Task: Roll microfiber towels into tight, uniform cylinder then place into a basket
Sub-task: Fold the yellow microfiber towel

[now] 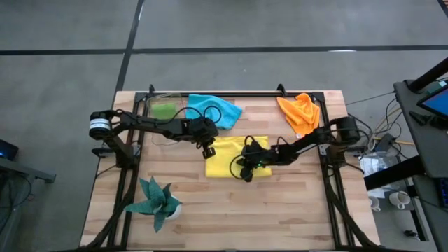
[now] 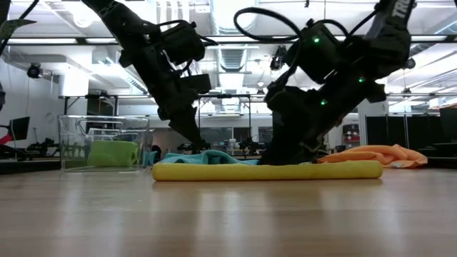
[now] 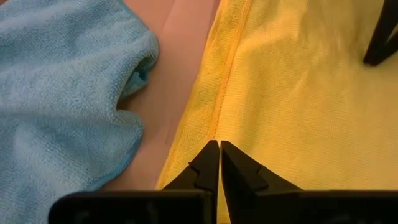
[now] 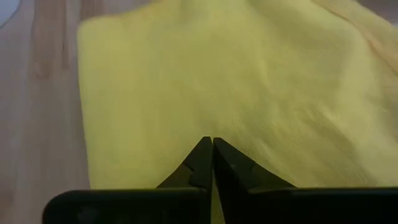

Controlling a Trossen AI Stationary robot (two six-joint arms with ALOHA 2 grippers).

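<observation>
Grippers pinch the yellow towel (image 1: 234,157) lying mid-table, the left gripper (image 3: 219,163) clamped on its far-left hem beside the blue towel (image 3: 62,87), the right gripper (image 4: 211,160) clamped on its middle, probably to begin rolling it.

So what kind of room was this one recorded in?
Likely a robotics lab or workshop: a light wooden table framed by black metal rails, cabled equipment beside it, and strip-lit open ceiling with desks behind.
</observation>
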